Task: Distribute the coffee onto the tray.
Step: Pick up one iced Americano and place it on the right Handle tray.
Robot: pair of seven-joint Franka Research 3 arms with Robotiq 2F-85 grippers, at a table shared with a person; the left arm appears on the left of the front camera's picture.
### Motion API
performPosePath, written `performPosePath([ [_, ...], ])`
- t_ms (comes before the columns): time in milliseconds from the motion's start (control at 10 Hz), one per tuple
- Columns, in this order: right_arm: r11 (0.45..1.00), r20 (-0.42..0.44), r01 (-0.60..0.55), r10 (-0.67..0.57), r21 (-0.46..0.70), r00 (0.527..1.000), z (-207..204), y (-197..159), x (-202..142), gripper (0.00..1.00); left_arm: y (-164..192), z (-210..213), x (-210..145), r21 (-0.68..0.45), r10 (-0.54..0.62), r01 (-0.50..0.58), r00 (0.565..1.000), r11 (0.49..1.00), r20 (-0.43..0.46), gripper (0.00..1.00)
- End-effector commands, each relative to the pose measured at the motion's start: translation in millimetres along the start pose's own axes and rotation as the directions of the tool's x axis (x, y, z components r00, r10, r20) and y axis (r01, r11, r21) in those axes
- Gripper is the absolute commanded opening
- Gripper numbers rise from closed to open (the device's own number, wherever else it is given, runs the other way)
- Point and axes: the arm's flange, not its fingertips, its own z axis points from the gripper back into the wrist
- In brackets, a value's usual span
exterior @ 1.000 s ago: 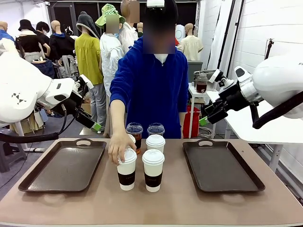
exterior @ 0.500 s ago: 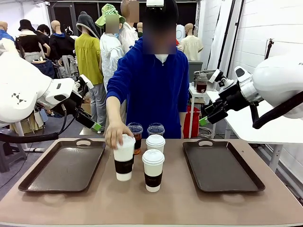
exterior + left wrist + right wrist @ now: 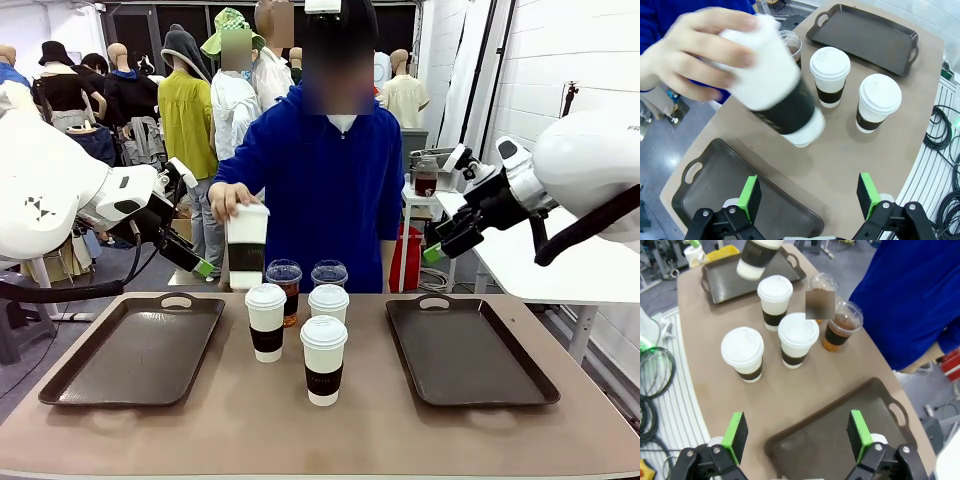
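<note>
fingers [image 3: 750,194] apart, tan table [image 3: 400,430], dark trays [image 3: 140,350]

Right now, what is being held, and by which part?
The person's hand grips a white lidded paper cup with dark brown sleeve by its top.

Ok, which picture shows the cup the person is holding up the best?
The front view: the raised cup is whole and sharp, in the person's hand. The left wrist view shows the cup big but blurry. The right wrist view cuts off its top.
</note>
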Motion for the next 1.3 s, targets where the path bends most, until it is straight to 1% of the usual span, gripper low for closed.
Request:
performPosePath([
  [0, 0.999, -0.09, -0.04, 0.041, 0.017, 0.995, 3, -26, 13, 1.0, 1, 0, -1, 0.0, 0.002, -0.002, 1.0, 1.0, 0.0, 1.0],
  [200, 0.997, -0.193, -0.07, 0.073, 0.022, 0.978, -3, -57, 26, 1.0, 1, 0, -1, 0.0, 0.002, -0.002, 1.0, 1.0, 0.0, 1.0],
  [300, 0.992, -0.229, -0.113, 0.123, 0.056, 0.966, -8, -76, 32, 1.0, 1, 0, -1, 0.0, 0.002, -0.002, 1.0, 1.0, 0.0, 1.0],
  [500, 0.979, -0.302, -0.171, 0.198, 0.112, 0.932, -22, -113, 39, 1.0, 1, 0, -1, 0.0, 0.002, -0.002, 1.0, 1.0, 0.0, 1.0],
  [700, 0.959, -0.371, -0.232, 0.276, 0.159, 0.887, -41, -151, 36, 1.0, 1, 0, -1, 0.0, 0.002, -0.002, 1.0, 1.0, 0.0, 1.0],
  [900, 0.951, -0.446, -0.251, 0.306, 0.18, 0.841, -61, -174, 28, 1.0, 1, 0, -1, 0.0, 0.002, -0.002, 1.0, 1.0, 0.0, 1.0],
  [1000, 0.954, -0.479, -0.246, 0.298, 0.168, 0.826, -69, -181, 24, 1.0, 1, 0, -1, 0.0, 0.002, -0.002, 1.0, 1.0, 0.0, 1.0],
  [1200, 0.956, -0.507, -0.25, 0.292, 0.152, 0.811, -82, -190, 18, 1.0, 1, 0, -1, 0.0, 0.002, -0.002, 1.0, 1.0, 0.0, 1.0],
])
